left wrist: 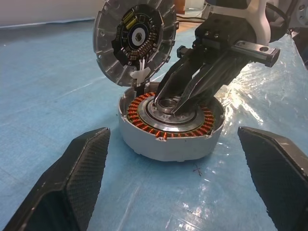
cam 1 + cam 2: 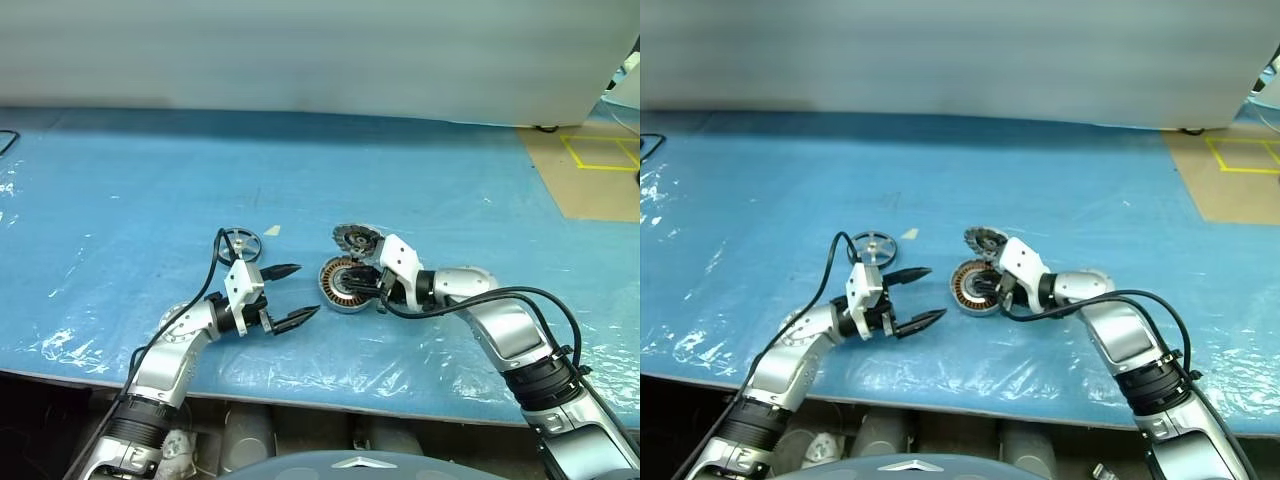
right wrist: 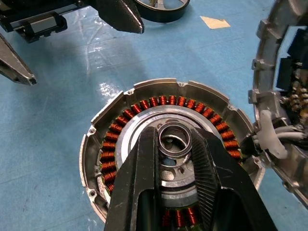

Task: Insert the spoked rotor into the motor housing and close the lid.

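The motor housing (image 2: 338,287) lies flat on the blue table, its copper windings (image 3: 144,103) facing up. My right gripper (image 3: 174,139) reaches down into it, shut on the small ring-shaped hub at its centre. The lid (image 1: 134,38) stands tilted up at the housing's far edge, its inner face with wiring turned toward the housing. The spoked rotor (image 2: 240,243) lies flat on the table to the left, behind my left gripper (image 2: 308,289). That gripper is open and empty, level, pointing at the housing from a short way off.
Crinkled clear plastic covers the blue table (image 2: 120,180). A small yellowish scrap (image 2: 272,230) lies near the rotor. The table's front edge (image 2: 300,390) runs just below both arms. A brown board with yellow tape (image 2: 600,160) lies on the table at the far right.
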